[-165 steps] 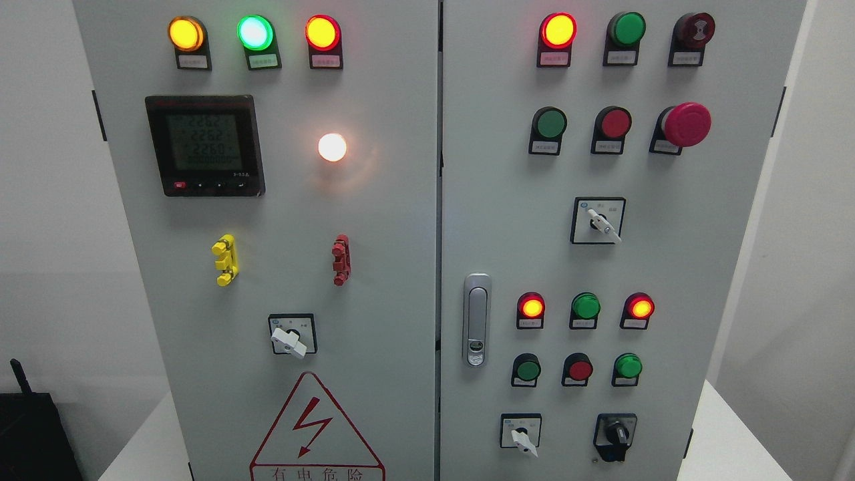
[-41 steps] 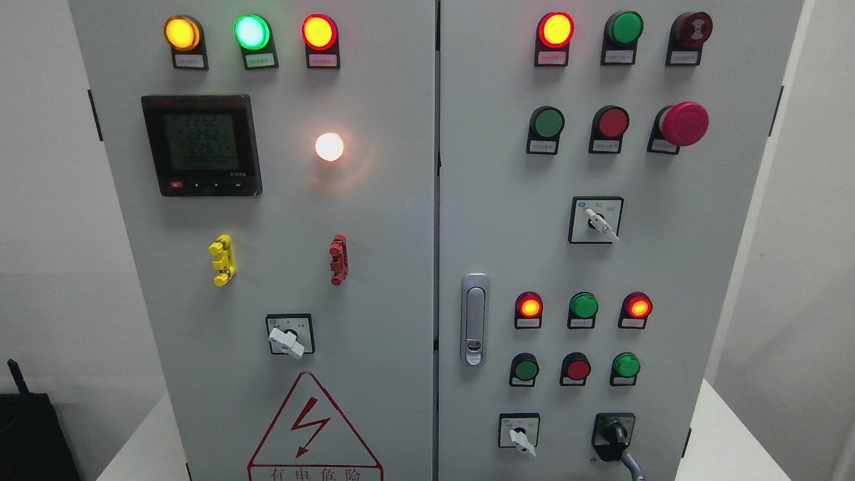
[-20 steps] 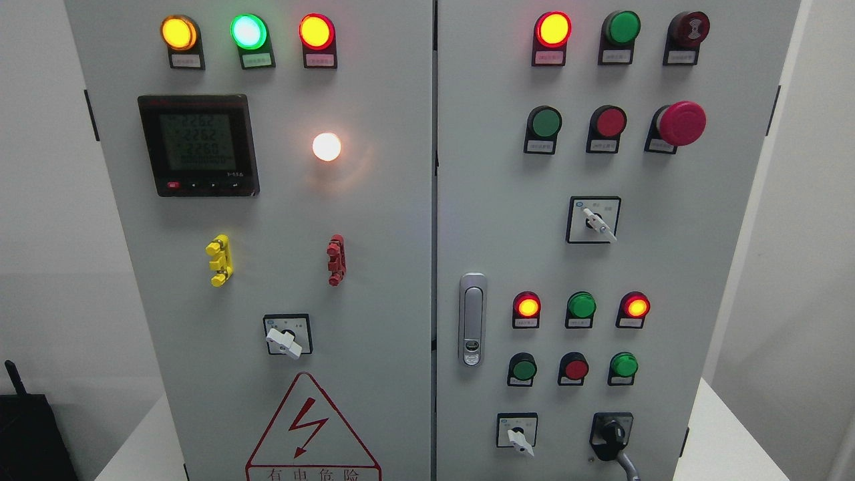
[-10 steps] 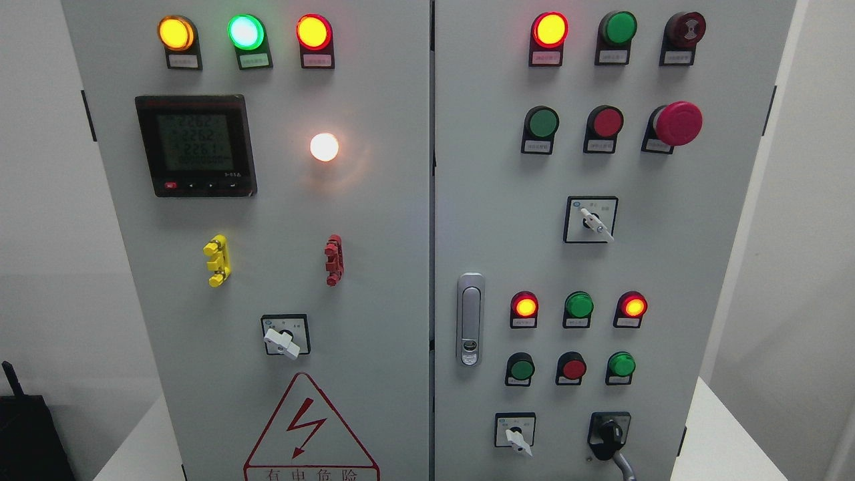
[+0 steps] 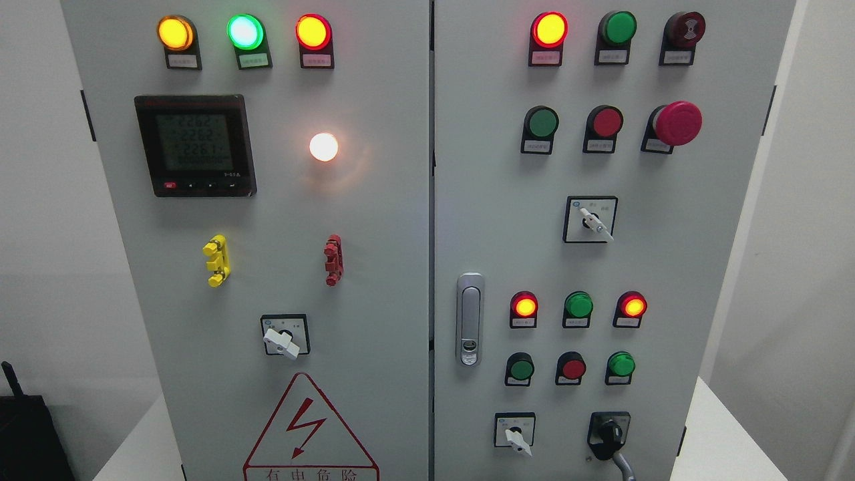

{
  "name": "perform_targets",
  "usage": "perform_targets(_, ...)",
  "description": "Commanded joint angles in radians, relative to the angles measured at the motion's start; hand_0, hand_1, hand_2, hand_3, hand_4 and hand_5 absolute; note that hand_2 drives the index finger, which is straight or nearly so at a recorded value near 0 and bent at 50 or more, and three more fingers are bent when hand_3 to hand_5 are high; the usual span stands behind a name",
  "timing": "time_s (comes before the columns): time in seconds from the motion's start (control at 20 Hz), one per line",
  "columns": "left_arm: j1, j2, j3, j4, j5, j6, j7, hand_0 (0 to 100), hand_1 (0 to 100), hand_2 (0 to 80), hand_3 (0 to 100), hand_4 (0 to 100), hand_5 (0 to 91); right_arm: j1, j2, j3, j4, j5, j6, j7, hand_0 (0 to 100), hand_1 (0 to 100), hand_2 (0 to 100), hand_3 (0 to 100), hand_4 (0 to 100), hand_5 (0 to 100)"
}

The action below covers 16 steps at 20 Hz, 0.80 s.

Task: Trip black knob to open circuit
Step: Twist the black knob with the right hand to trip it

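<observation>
One grey finger (image 5: 622, 465) pokes in at the bottom edge right of middle, pointing up-left; rest of that hand and arm out of frame.

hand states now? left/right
Left: not in view.
Right: only a grey finger shows, at the black knob; grip cannot be told.

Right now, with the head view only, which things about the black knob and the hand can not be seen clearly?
- Right hand: only a grey piece shows under the black knob; the bottom edge cuts off the rest.
- Knob: whether the hand touches it cannot be told.
- Knob plate markings: too small.
- Label under each lamp, such as the green lamp: print too small.
- Left hand: out of view.
</observation>
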Motion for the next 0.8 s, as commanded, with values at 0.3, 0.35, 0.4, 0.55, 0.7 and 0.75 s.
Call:
perform_targets(0.3,0.0,0.0,0.001,0.001,0.002,0.001,0.0,12,39,0.0,0,0,0.0,-0.019,0.008,0.031,-0.029,0.008,-0.007,0.023,95,98,0,100,100,92)
perform_targets(0.35,0.0,0.0,0.001,0.001,0.002,0.001,0.0,12,39,0.0,0,0,0.0,-0.017,0.008,0.033,-0.029,0.008,-0.007,0.023,95,98,0,100,100,92)
perform_targets(0.4,0.0,0.0,0.001,0.001,0.002,0.0,0.0,12,39,0.0,0,0,0.0,-0.017,0.008,0.034,-0.029,0.008,-0.007,0.023,95,98,0,100,100,92)
perform_targets(0.55,0.0,0.0,0.001,0.001,0.002,0.001,0.0,12,39,0.0,0,0,0.0,-0.02,0.008,0.044,-0.028,0.008,-0.007,0.023,95,98,0,100,100,92)
perform_targets(0.7,0.0,0.0,0.001,0.001,0.002,0.001,0.0,12,39,0.0,0,0,0.0,-0.025,0.019,0.047,-0.028,0.008,-0.007,0.023,95,98,0,100,100,92)
perform_targets(0.75,0.0,0.0,0.001,0.001,0.002,0.001,0.0,12,39,0.0,0,0,0.0,-0.025,0.022,0.05,-0.028,0.009,-0.004,0.023,95,98,0,100,100,92)
